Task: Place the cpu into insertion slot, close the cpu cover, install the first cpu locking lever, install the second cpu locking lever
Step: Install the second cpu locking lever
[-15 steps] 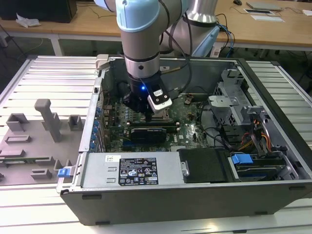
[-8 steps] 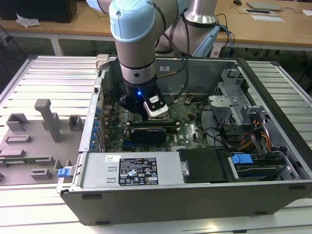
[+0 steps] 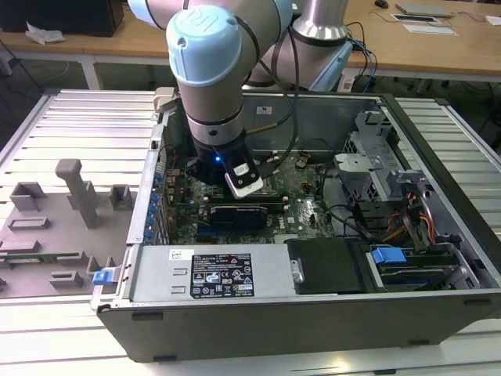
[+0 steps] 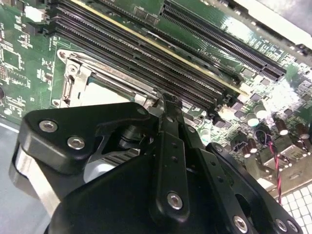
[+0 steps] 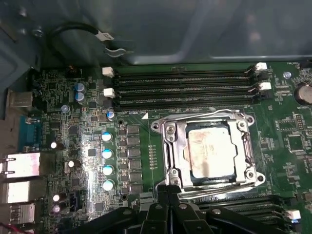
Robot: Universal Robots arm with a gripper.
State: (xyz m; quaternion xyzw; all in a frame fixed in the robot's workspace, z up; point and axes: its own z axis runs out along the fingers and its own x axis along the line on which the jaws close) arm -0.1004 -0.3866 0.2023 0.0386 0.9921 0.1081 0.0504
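Observation:
In the first wrist view the cpu [image 5: 209,153] lies flat in the insertion slot [image 5: 255,178], its silver-grey top showing through the window of the cpu cover [image 5: 171,146], which lies down over it. Thin metal lever rods [image 5: 219,194] run along the socket's sides. My gripper [image 5: 168,191] is shut with nothing between its black fingers, its tips at the socket's edge near one corner. The second wrist view shows the gripper [image 4: 168,100] from behind, tips together beside the insertion slot [image 4: 92,80]. In the exterior view the arm [image 3: 207,70] reaches down into the open computer case [image 3: 438,157].
Long memory slots [image 5: 185,85] flank the socket on two sides. Blue-topped capacitors [image 5: 107,161] and rear ports [image 5: 19,165] stand near it. In the exterior view a black card [image 3: 243,211], a power supply [image 3: 203,274] and cables crowd the case; a grey fixture tray [image 3: 55,227] lies at its left.

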